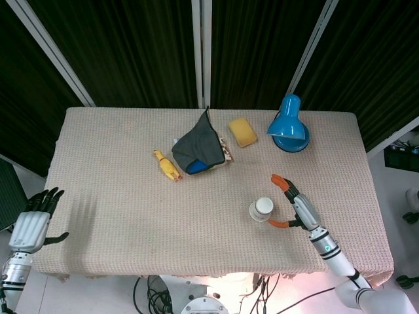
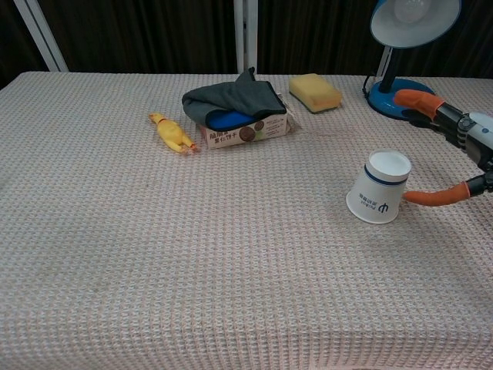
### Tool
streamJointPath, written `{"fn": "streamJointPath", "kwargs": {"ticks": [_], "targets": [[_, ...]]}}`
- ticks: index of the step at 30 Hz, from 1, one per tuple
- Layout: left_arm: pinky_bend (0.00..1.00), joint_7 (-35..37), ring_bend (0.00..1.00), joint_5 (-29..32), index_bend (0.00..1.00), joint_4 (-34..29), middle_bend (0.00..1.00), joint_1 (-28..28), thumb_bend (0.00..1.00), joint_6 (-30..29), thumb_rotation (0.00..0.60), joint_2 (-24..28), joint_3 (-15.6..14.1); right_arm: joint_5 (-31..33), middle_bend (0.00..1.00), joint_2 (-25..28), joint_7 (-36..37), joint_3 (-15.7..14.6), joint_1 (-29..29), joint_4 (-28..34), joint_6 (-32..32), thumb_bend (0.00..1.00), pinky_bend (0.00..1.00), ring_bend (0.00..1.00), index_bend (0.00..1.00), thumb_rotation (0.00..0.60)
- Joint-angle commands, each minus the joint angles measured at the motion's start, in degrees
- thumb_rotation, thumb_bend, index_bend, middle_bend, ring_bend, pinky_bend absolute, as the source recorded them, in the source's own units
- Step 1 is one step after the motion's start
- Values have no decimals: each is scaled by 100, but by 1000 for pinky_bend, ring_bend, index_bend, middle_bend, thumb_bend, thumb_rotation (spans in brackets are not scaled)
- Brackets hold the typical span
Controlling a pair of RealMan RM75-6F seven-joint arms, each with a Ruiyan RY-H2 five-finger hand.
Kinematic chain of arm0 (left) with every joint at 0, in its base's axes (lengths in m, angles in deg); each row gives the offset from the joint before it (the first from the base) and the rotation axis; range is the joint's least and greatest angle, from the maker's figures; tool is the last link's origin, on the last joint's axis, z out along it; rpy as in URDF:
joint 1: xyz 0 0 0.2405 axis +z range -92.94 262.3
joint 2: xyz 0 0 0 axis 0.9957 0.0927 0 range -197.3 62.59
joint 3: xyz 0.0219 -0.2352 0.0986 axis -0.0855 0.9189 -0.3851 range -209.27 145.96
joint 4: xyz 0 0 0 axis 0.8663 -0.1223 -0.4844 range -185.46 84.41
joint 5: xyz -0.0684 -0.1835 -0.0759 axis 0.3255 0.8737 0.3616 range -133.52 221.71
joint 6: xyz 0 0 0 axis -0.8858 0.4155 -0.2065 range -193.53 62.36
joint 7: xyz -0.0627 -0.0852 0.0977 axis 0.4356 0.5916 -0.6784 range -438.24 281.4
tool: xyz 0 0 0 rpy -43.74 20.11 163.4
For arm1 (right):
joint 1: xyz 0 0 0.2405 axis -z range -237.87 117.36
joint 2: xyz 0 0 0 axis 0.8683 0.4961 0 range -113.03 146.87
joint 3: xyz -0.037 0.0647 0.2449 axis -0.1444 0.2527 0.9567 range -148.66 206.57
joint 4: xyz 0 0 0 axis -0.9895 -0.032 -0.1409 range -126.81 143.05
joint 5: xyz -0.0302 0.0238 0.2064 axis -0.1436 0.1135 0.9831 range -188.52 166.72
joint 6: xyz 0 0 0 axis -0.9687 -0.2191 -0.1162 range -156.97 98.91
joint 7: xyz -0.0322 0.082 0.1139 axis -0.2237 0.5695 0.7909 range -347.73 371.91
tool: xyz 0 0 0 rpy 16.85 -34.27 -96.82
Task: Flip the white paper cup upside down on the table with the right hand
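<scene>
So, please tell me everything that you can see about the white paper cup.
The paper cup is white, with a dark blue band near its closed end and small dark print on its side. It is upside down on the woven table cover, wide mouth down, and it stands flat on its rim. It sits right of centre, in front of the blue lamp. The right hand is open beside it; its orange thumb tip is at the cup's side, and I cannot tell whether it touches.

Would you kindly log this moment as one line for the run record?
white paper cup: inverted on table, standing flat | right hand: open, fingers spread beside cup | left hand: idle off table edge
</scene>
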State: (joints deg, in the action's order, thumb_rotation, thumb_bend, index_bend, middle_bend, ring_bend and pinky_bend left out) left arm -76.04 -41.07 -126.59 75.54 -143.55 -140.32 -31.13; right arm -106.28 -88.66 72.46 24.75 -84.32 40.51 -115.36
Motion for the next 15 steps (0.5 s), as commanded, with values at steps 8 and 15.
{"fn": "streamJointPath", "kwargs": {"ticks": [8, 15], "targets": [[95, -107, 0, 22, 39, -178, 7, -8, 81, -55, 600, 105, 50, 1305, 0, 2736, -5744, 234, 1225, 4079, 151, 0, 0, 0, 0, 600], [95, -86, 0, 32, 39, -129, 7, 12, 81, -69, 600, 74, 40, 1534, 0, 3016, -6121, 432, 1521, 4592, -102, 0, 0, 0, 0, 600]]}}
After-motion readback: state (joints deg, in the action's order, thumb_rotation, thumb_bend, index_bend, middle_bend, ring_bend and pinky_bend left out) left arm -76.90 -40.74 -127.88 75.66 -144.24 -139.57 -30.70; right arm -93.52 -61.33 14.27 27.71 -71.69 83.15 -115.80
